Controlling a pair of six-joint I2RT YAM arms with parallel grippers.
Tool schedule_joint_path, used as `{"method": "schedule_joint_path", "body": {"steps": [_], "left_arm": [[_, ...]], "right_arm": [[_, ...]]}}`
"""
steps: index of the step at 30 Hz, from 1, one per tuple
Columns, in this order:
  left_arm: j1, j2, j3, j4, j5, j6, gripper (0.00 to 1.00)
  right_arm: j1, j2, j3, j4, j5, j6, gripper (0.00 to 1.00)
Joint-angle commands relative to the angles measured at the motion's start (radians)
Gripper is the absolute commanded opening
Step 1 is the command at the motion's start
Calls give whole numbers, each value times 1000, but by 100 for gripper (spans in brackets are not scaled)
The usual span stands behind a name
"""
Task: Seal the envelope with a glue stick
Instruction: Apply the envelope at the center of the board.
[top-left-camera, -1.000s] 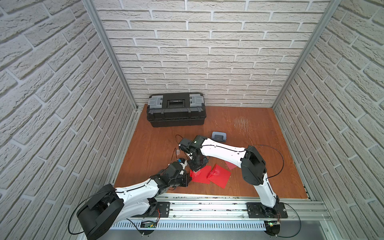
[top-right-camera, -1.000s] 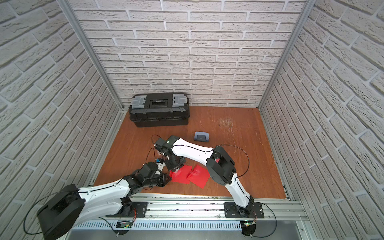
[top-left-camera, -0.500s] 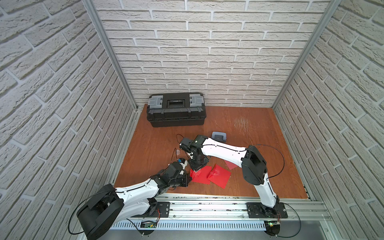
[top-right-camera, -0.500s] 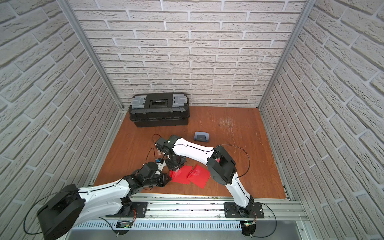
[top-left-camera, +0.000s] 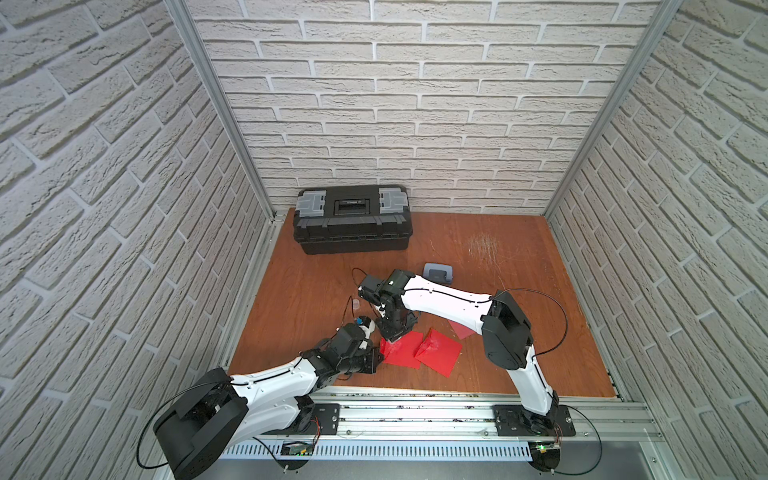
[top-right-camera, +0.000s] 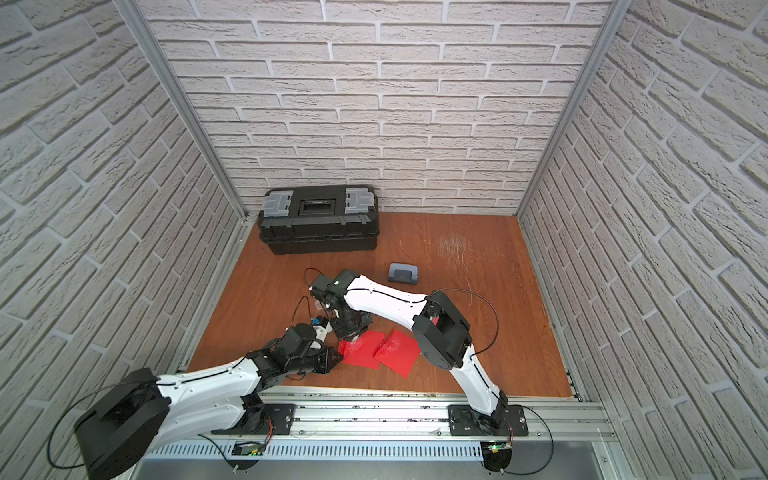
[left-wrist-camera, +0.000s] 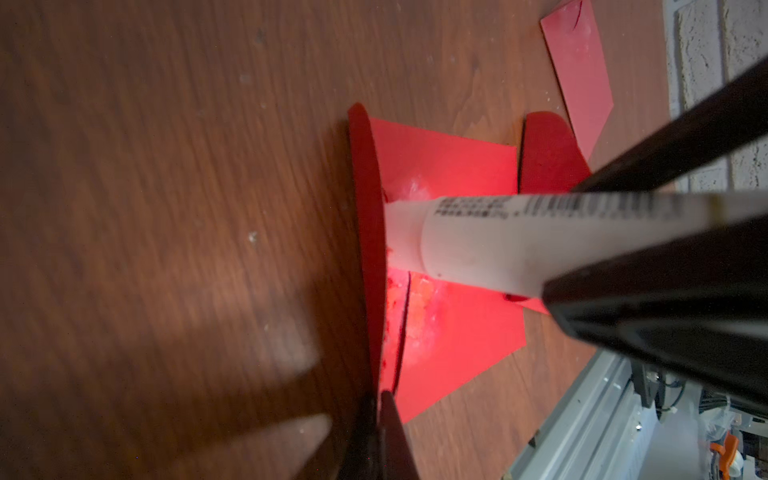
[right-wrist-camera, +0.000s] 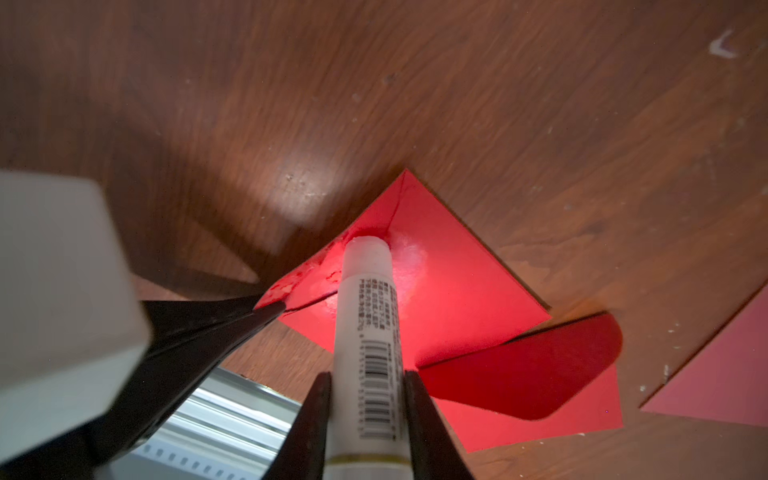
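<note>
Staying put as before, right gripper (right-wrist-camera: 368, 384) clamps glue stick (right-wrist-camera: 365, 299), left gripper (right-wrist-camera: 269, 307) pinches envelope (right-wrist-camera: 451, 291).

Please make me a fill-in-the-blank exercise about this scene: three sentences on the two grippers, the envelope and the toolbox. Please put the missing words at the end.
1. The right gripper is shut on the glue stick, whose tip presses on the ___ envelope.
2. The left gripper pinches the flap of that envelope, so it is ___, not open.
3. The toolbox by the far wall is ___ with grey latches.

Missing words: red; shut; black.
</note>
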Motion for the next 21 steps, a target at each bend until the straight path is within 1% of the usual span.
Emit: {"method": "schedule_joint_path", "body": {"steps": [1,2,4,6,7,9,11,12,13,14,15,16,20,21], "left_arm": [[6,20,-29,-87,-9,13,3],[6,21,-29,-87,-8,13,4],[6,22,-29,-87,-9,13,4],[7,23,-29,-86,-7,13,3],[6,23,-28,-86,-8,13,4],[6,21,-28,-86,-9,13,3],[6,20,-28,-88,-10,13,4],[6,20,-29,-88,-10,13,3],[7,20,-28,-89,-10,13,3],[6,20,-29,-89,-9,13,4],[6,21,-28,-88,-9,13,3],[7,21,-29,-88,-9,13,3],[5,22,-29,-87,-9,13,3],[5,21,-29,-87,-8,13,3]], "right_arm": [[12,32,27,-68,137,7,3],[11,46,53,-125,216,9,3],[13,64,74,-183,294,12,3],[18,68,82,-195,302,10,3],[19,68,86,-191,284,7,3],[20,55,69,-138,160,-15,3],[14,16,1,-4,-49,-18,3],[12,2,-29,57,-120,-10,3],[10,-10,-50,98,-164,0,3],[7,-15,-53,105,-161,5,3],[6,-14,-48,91,-134,5,3],[5,-11,-36,58,-76,4,3],[3,23,26,-131,230,10,3],[3,30,39,-165,274,12,3]]}}
